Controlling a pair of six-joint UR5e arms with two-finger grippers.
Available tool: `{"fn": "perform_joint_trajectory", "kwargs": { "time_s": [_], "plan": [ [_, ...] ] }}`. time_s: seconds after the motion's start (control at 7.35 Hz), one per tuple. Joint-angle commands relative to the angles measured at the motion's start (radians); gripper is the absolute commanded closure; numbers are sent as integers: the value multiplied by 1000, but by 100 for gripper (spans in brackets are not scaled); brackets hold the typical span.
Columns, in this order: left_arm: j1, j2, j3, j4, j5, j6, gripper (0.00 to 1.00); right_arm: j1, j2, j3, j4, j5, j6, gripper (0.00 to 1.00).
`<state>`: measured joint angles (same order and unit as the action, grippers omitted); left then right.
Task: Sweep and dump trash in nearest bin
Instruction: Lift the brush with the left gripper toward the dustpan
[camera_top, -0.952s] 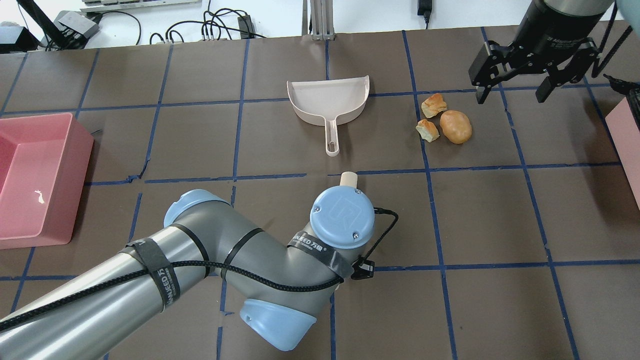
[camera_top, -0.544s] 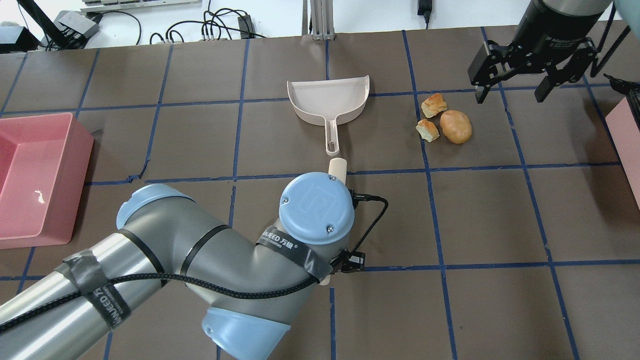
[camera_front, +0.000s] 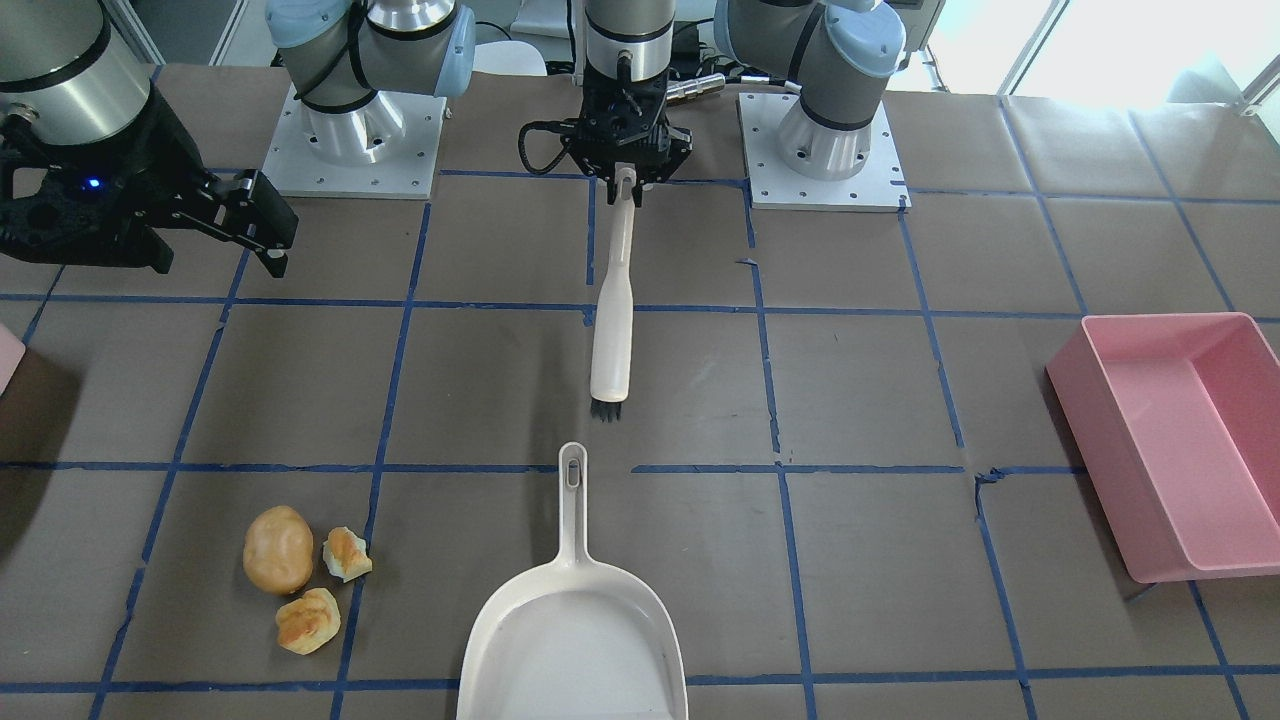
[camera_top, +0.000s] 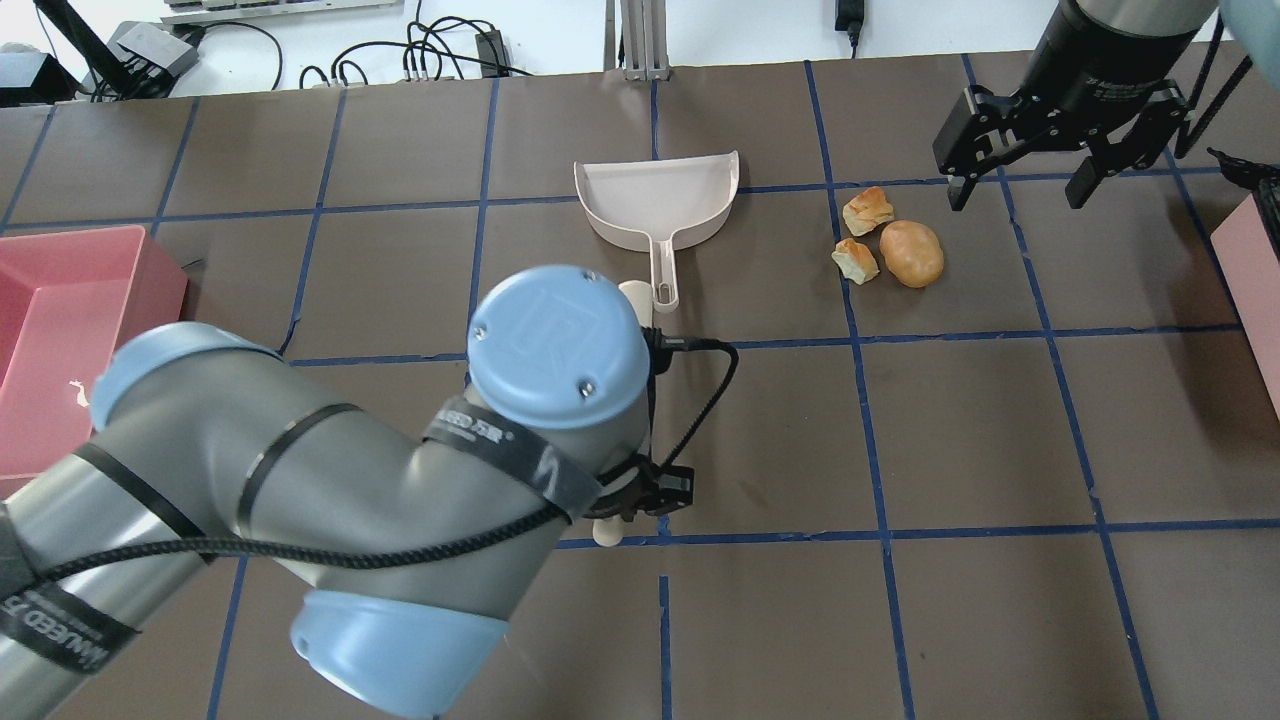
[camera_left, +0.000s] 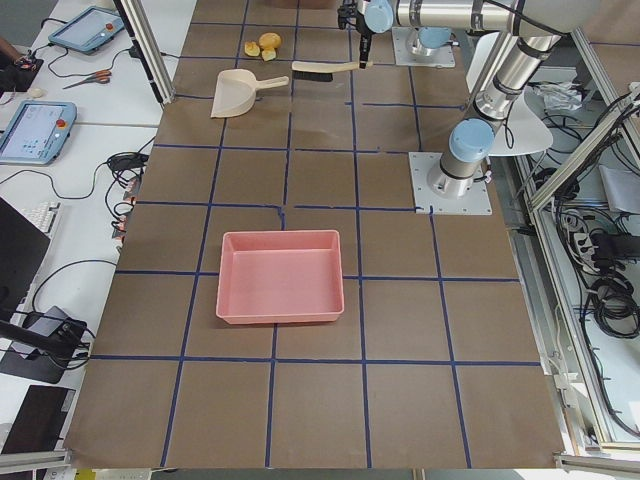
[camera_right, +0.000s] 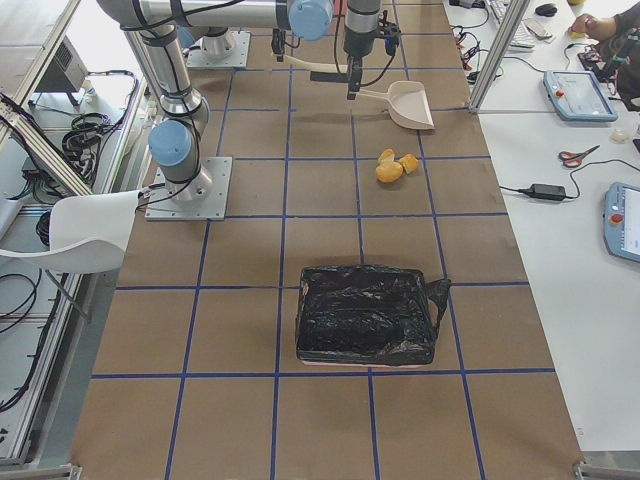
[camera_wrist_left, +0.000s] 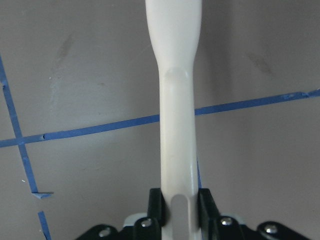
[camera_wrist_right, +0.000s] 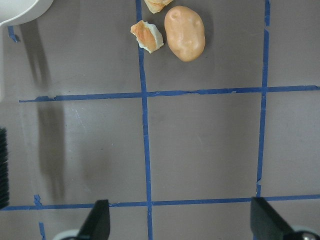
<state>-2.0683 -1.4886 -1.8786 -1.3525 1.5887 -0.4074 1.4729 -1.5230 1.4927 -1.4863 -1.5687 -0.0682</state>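
My left gripper (camera_front: 626, 176) is shut on the end of a white brush (camera_front: 611, 320), also seen in the left wrist view (camera_wrist_left: 179, 125). Its black bristles point at the handle of the white dustpan (camera_front: 575, 640). In the overhead view my own wrist hides this gripper. The trash lies right of the dustpan (camera_top: 655, 205): a tan potato-shaped lump (camera_top: 911, 253) and two bread chunks (camera_top: 867, 210) (camera_top: 855, 260). My right gripper (camera_top: 1018, 190) is open and empty, hovering just beyond the trash. The pale pink bin (camera_top: 1252, 265) shows only as a corner at the right edge.
A large pink tub (camera_top: 70, 350) stands at the far left of the table. The right side view shows a container lined with a black bag (camera_right: 365, 315). Cables and boxes lie beyond the far table edge. Blue tape lines cross the brown table (camera_top: 1000, 430).
My left arm has swung left and its wrist looms larger in the overhead view. The brush tip has moved up beside the dustpan handle. The right gripper has stayed in place.
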Motion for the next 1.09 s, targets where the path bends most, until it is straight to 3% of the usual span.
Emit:
{"fn": "perform_joint_trajectory", "kwargs": {
  "time_s": [0.0,0.41,0.68,0.95],
  "plan": [
    [158,-28,250,-146,46,131,100,7,-11,9,-11,7,8,0],
    [330,-67,432,-215,85,359,100,87,44,11,-101,10,15,0],
    [419,-67,469,-266,51,383,100,191,160,8,-234,7,60,0],
    [493,-67,512,-328,-33,423,100,334,283,3,-406,-5,219,0]
  ]
}}
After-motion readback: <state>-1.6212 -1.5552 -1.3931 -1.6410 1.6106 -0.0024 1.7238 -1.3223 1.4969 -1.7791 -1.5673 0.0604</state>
